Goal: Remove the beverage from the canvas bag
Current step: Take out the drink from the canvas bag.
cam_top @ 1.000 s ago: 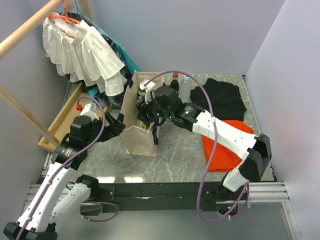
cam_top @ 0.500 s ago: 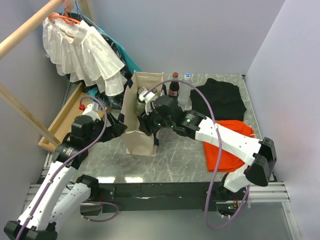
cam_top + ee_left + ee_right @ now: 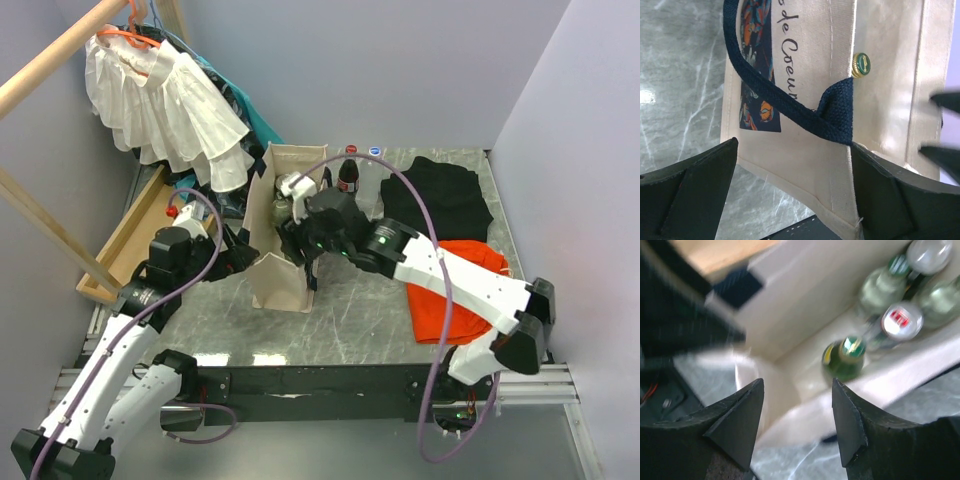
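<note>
Directly under the wrist cam, the right gripper (image 3: 796, 390) has its fingers spread, nothing btwn them, aimed down into the open top of the canvas bag (image 3: 805, 300). Just past the fingertips, toward the R finger, a green bottle (image 3: 842, 360) w/ green cap stands inside the bag near its wall; likely the beverage. Beyond it are more bottles, one w/ a silver cap (image 3: 899, 320). The view is blurred, so can't tell if they're in the bag or behind it.

Across the bag, the left gripper (image 3: 795, 150) is also spread, w/ bag wall and navy handle (image 3: 765, 95) ahead of it; contact unclear.

Likely risks: a finger snags the rim or clips the cap off-centre and tips the bottle. An unbraced bag may rise w/ the bottle and topple.
</note>
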`<state>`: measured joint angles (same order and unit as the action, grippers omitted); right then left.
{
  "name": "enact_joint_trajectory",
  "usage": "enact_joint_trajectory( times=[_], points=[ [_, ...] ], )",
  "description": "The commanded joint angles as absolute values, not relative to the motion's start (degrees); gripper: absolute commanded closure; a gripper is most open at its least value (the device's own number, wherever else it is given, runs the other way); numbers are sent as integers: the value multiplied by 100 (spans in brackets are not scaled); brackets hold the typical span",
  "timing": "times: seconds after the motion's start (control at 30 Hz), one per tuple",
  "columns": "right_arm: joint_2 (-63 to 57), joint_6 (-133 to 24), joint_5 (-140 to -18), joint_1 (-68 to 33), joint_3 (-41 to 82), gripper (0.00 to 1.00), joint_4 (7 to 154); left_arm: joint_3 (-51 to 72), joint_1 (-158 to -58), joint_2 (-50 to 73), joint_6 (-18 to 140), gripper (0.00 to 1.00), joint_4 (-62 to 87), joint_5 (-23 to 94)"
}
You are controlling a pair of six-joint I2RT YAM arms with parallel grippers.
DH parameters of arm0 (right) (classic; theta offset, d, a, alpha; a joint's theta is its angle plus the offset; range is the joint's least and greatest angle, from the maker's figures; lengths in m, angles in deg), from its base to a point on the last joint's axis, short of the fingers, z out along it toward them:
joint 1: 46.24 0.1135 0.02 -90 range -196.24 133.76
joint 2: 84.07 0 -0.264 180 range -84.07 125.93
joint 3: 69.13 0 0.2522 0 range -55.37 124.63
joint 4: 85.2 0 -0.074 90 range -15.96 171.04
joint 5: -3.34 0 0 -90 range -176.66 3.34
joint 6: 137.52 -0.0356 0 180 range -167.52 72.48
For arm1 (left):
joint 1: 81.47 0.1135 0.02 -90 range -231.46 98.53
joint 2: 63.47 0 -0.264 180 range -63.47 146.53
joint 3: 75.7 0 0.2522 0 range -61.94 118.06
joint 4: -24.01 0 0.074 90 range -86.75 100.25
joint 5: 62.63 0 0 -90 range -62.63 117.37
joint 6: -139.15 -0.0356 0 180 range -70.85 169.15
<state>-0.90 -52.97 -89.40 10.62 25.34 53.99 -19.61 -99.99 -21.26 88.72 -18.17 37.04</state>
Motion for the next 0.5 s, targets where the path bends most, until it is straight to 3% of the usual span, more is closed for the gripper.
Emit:
enact_joint_trajectory(
  times=[0.0, 0.2, 0.47],
  points=[
    [626, -5121, -9510, 967, 3696, 36, 5204, -2116, -10019, -2023, 8536, 5, -1875, 3958],
    [1541, -5217, -9545, 633, 5095, 36, 4826, -2046, -10080, -1830, 8413, 6, -2006, 4266],
    [2016, -5472, -9352, 360, 5572, 36, 4580, -1694, -10142, -1794, 8123, 11, -2797, 4504]
  ],
)
